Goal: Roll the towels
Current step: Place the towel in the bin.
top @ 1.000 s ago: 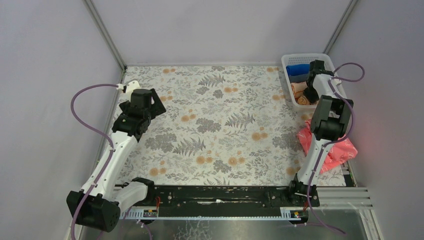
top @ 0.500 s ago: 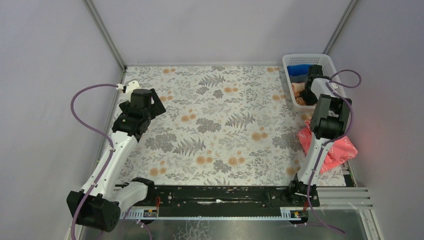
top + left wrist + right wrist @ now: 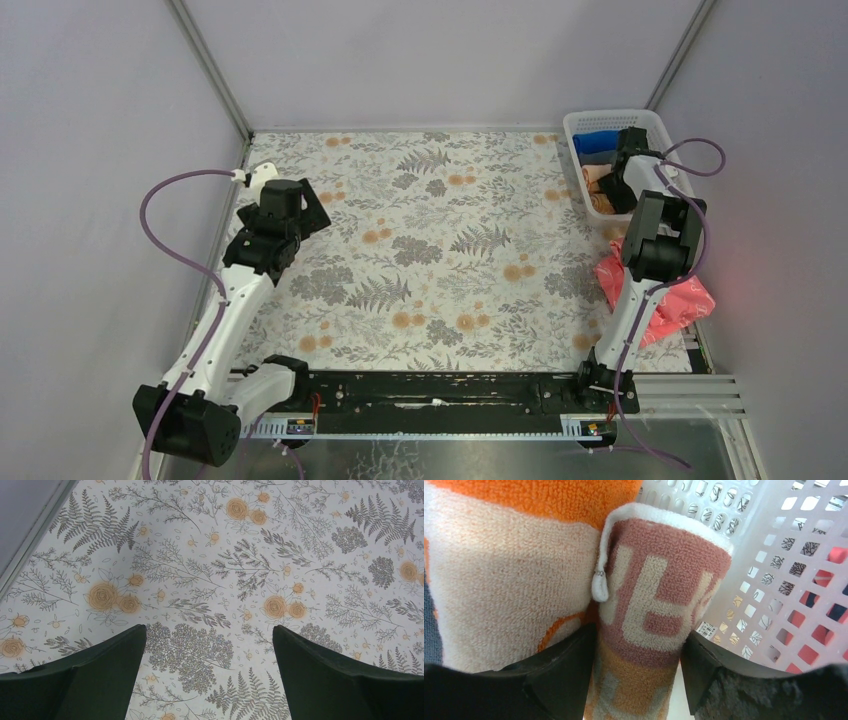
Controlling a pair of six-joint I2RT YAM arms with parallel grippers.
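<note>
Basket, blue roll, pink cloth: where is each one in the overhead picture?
basket point(image 3: 610, 111), overhead view, on its far rim.
blue roll point(image 3: 595, 141), overhead view, on its middle.
pink cloth point(image 3: 685, 305), overhead view, on its right part.

The table point(image 3: 440, 250) has a white cover printed with grey ferns and sprigs and orange roses. The basket point(image 3: 610, 113) is white lattice. The orange-bordered towel point(image 3: 509, 580) is cream in the middle. The lettered towel point(image 3: 659, 595) is dusty rose with cream block letters, tan-orange lower down and white at the edge. The blue roll point(image 3: 595, 140) is plain and the pink cloth point(image 3: 680, 300) is coral. The left fingers point(image 3: 90, 680) are dark green and the right fingers point(image 3: 559, 680) are black.
</note>
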